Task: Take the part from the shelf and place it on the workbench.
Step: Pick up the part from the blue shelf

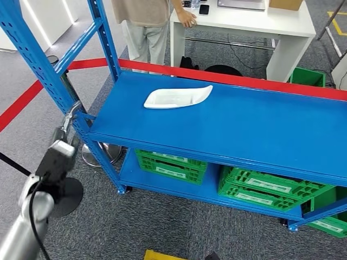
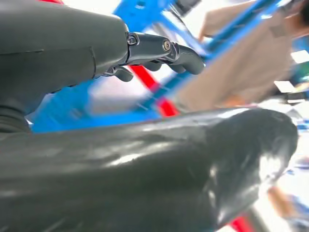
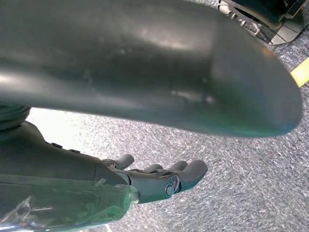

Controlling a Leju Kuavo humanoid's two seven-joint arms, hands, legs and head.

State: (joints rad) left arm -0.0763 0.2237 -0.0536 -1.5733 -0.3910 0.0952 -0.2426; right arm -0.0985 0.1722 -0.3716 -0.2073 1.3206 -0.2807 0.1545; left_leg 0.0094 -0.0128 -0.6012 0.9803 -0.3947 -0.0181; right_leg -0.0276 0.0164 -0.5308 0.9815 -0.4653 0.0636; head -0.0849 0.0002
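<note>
The white part (image 1: 178, 97) lay flat on the top board of the blue shelf (image 1: 245, 130), toward its back left corner and just inside the red-edged rear rim, untouched. The job stood at its very first step, by my reckoning — the reach had not closed on anything.

The left hand (image 1: 66, 130) hung beside the shelf's left upright, outside the frame and well apart from the part. In the left wrist view its dark fingers (image 2: 164, 50) lay stretched out, only gently curved, with nothing between them and the thick thumb, so that hand was empty and spread. The right hand (image 3: 160, 181) looked the same in its own wrist view: fingers extended over grey carpet, holding nothing.

The next move, I judged, called for the left arm to lift over the shelf's front edge and travel in across the board, since the upright stood close to its path and the part's shallow, thin shape would want fingers slid under or pinched on its rim.

Below, green crates (image 1: 172, 165) sat on the lower board. Behind the shelf a person (image 1: 143, 24) stood at a white table (image 1: 245, 24) — presumably the workbench — one hand resting on its corner. Red tape crossed the grey carpet.
</note>
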